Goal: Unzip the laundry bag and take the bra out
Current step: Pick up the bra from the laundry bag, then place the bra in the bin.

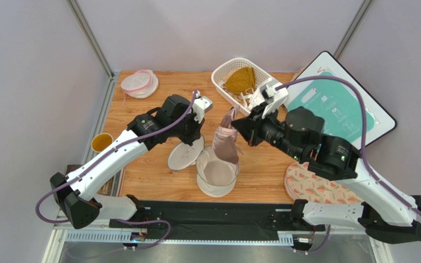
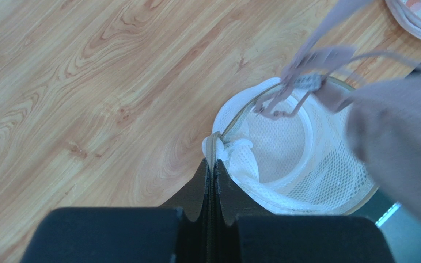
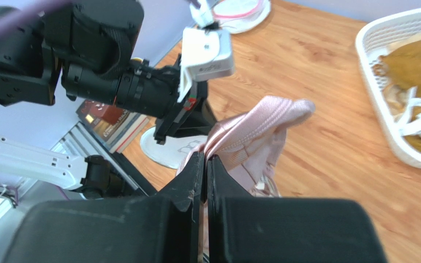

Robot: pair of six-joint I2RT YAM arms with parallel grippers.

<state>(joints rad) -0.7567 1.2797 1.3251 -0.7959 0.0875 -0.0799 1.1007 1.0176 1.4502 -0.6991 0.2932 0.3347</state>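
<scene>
The right hand (image 3: 204, 158) is clamped on the soft, ribbed pink bra (image 3: 262, 123), lifted over the open drum-shaped white mesh laundry bag (image 2: 284, 148) — its zip rim is pinched by the left hand (image 2: 214, 164). Beyond, on the woodgrain counter (image 2: 86, 82), a latticed basket (image 1: 218, 76) is set.

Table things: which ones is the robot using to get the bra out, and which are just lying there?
Job: laundry bag, pink bra, left gripper pinching the bag, right gripper pinching the bra.
Lying about: white basket, yellow bra, small pink-rimmed pouch, cup.
</scene>
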